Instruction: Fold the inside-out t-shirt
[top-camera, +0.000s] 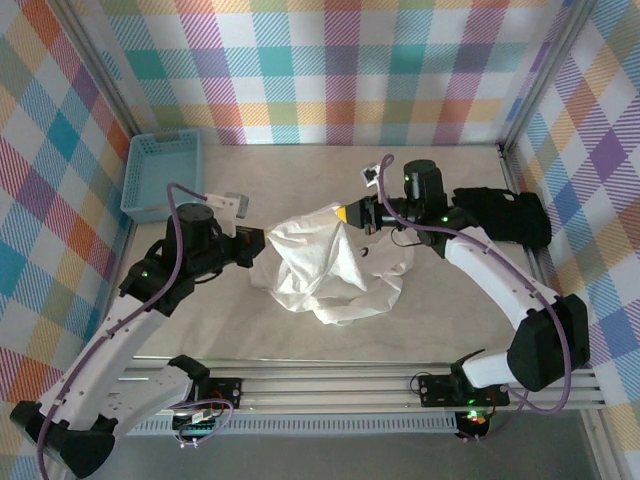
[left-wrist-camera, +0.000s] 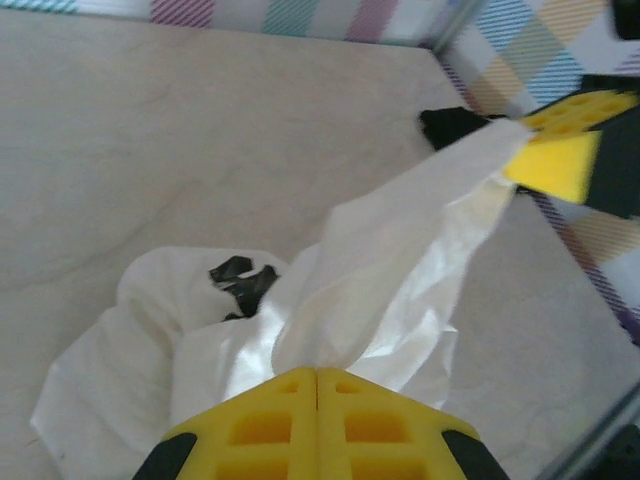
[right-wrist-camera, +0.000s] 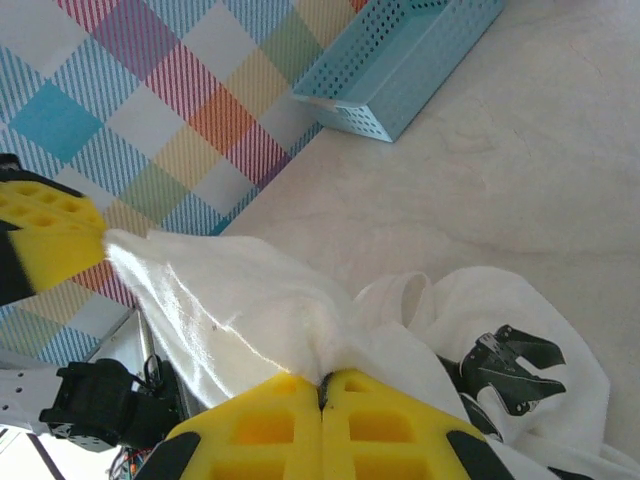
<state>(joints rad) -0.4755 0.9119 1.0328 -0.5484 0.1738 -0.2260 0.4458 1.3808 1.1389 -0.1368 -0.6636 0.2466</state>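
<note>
At the near edge of the table (top-camera: 300, 165) the two arms reach inward from their bases. The left gripper (left-wrist-camera: 317, 378) is clenched on the left side of the white t-shirt (top-camera: 330, 270), its yellow fingers (left-wrist-camera: 260, 425) pressed together with cloth pinched between them. The shirt sits at the middle of the table as a loose, crumpled heap. Most of it rests on the surface, while one fold is raised and stretched taut between the two grippers. A small black mark (right-wrist-camera: 512, 365) shows on the crumpled cloth beneath that fold.

Just beyond the heap, on its far right side, the right gripper (right-wrist-camera: 322, 380) is also clamped on the shirt, with the fabric bunched at its closed yellow tips. Farther right, near the right wall, a black garment (top-camera: 505, 215) lies folded, apart from the shirt. In the far left corner a blue basket (right-wrist-camera: 400, 85) stands against the checked wall (top-camera: 340, 70), well apart from the shirt.
</note>
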